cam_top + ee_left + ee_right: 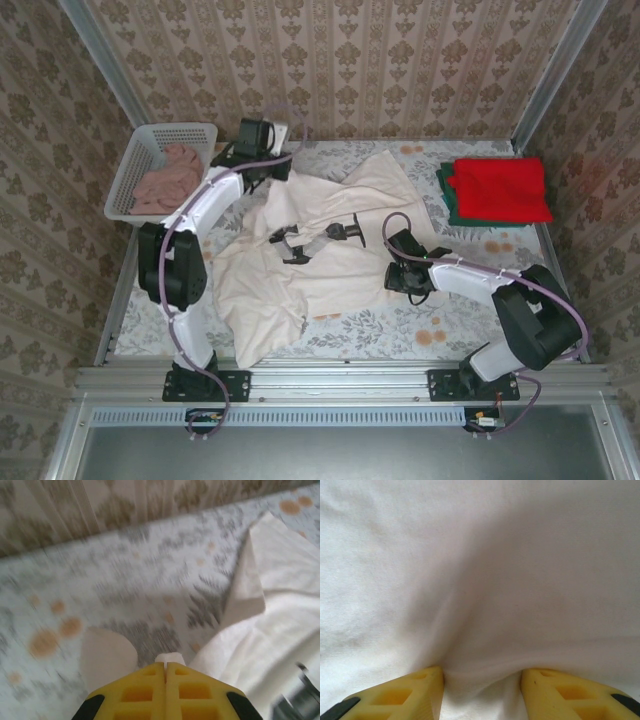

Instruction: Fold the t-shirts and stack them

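The cream-white t-shirt (300, 270) lies spread and rumpled across the middle of the table, a dark print on its upper side. My left gripper (282, 172) is at the shirt's far left corner. In the left wrist view it (166, 664) is shut, with a small tab of the white cloth (170, 657) pinched at its tips. My right gripper (400, 262) rests on the shirt's right edge. Its yellow fingers (400, 695) stand apart with a soft bulge of the cloth (480, 630) between them. The red t-shirt (498, 188) lies folded on the dark green t-shirt (447, 205) at the back right.
A white lattice basket (125, 185) holding pinkish cloth (168, 178) stands at the back left corner. Patterned walls and metal posts close in the floral table (400, 325) at the back and sides. A metal rail runs along the near edge.
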You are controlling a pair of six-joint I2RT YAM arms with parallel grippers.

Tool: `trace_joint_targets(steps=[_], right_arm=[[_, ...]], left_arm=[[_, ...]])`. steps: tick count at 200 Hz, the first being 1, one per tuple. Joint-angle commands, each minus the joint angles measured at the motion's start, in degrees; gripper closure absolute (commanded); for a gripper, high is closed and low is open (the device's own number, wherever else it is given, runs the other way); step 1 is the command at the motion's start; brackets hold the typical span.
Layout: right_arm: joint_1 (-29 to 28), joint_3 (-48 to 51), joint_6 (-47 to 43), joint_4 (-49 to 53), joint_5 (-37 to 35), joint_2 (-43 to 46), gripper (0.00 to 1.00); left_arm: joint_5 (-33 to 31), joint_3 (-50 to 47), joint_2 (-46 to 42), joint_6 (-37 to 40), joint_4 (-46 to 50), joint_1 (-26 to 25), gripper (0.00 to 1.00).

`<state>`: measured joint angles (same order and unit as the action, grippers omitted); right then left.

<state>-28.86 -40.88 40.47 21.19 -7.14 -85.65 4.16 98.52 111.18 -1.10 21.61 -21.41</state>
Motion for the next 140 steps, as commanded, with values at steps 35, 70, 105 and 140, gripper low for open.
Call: trace_joint_targets(steps=[35,70,105,140], right_arm=[[0.0,0.8,-0.2,2.2,1.8,-1.5,0.53],[0.0,0.2,-0.2,3.4,0.9,-1.1,0.52],[0.2,-0.1,-0.2,6.9,-2.0,0.5,0.52],[0.1,0.5,1.6,8.5,-1.6,1.7,0.52]], left_arm=[[-19.1,18.6,21.3,19.2,-1.0,0.0,1.00],[-24.2,23.9,27.3,15.2,-0.6,0.2,0.06],[-26.9,25.5,25.6,5.0,13.1,2.1,0.00],[-21.7,8.8,13.5,-3.9,11.4,4.1,0.00]])
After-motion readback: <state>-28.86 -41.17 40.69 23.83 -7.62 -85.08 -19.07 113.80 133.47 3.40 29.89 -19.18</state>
